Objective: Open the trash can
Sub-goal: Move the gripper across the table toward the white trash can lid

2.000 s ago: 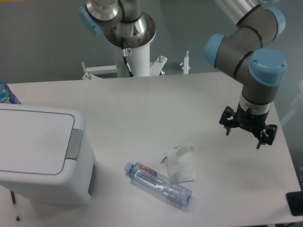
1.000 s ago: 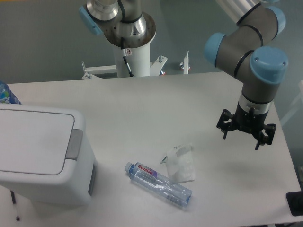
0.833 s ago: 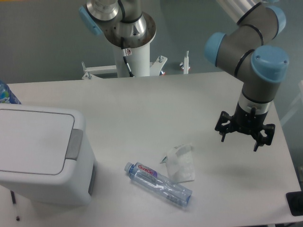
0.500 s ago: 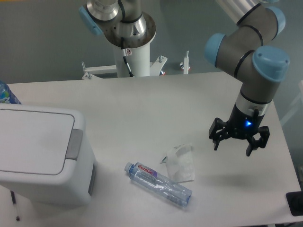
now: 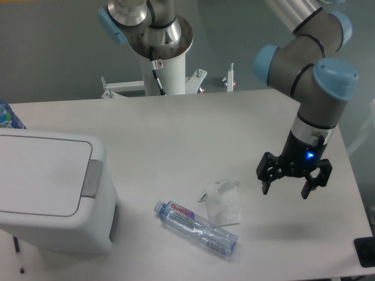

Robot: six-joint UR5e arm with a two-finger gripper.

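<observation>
The trash can (image 5: pixel 50 190) is a large white boxy bin at the left of the table. Its flat lid is shut and its grey push tab (image 5: pixel 91 178) sits on the right edge of the lid. My gripper (image 5: pixel 285 191) hangs over the right side of the table, far from the bin. Its fingers are spread and hold nothing. A blue light shows on its wrist.
A clear plastic water bottle (image 5: pixel 196 227) lies on its side at the front middle. A crumpled white tissue (image 5: pixel 224 202) lies beside it, just left of my gripper. A second robot's base (image 5: pixel 164 52) stands at the back. A dark object (image 5: pixel 366 252) sits at the front right corner.
My gripper has moved left and slightly down toward the tissue. A blue light has come on at its wrist. The bin, bottle and tissue have not moved.
</observation>
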